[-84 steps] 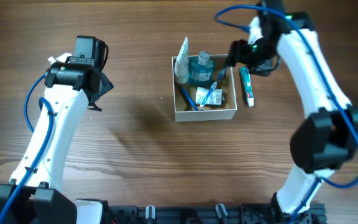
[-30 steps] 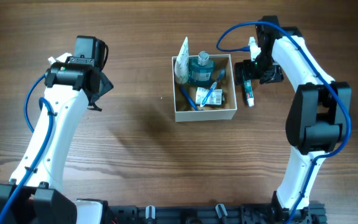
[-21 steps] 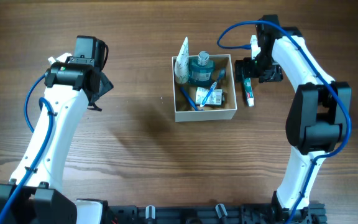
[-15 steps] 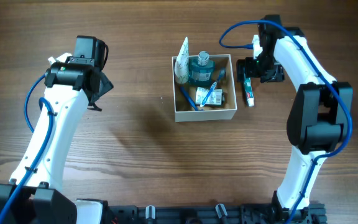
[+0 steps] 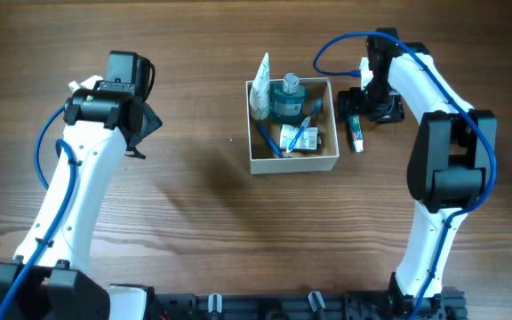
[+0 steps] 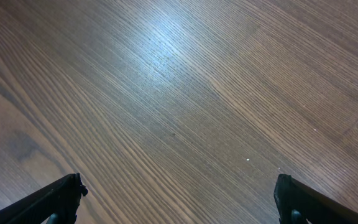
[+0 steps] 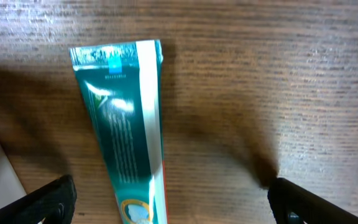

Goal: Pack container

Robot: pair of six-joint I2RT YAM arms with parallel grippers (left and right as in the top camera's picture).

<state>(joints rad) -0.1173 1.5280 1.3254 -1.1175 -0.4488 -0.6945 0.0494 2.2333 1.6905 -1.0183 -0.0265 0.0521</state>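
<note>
Our right gripper (image 7: 173,200) hangs wide open over the toothpaste tube (image 7: 124,137), ready to grab it. The tube lies just beside the container (image 5: 292,164), mid-worktop (image 5: 194,222). Our left gripper (image 6: 178,200) is open too, well apart.

Wood-grain table (image 6: 179,93), glossy plast. tube (image 7: 126,124).

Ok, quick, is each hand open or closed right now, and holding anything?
Left hand: open, empty, over bare table.
Right hand: open, empty, over the toothpaste tube lying beside the box.
</note>
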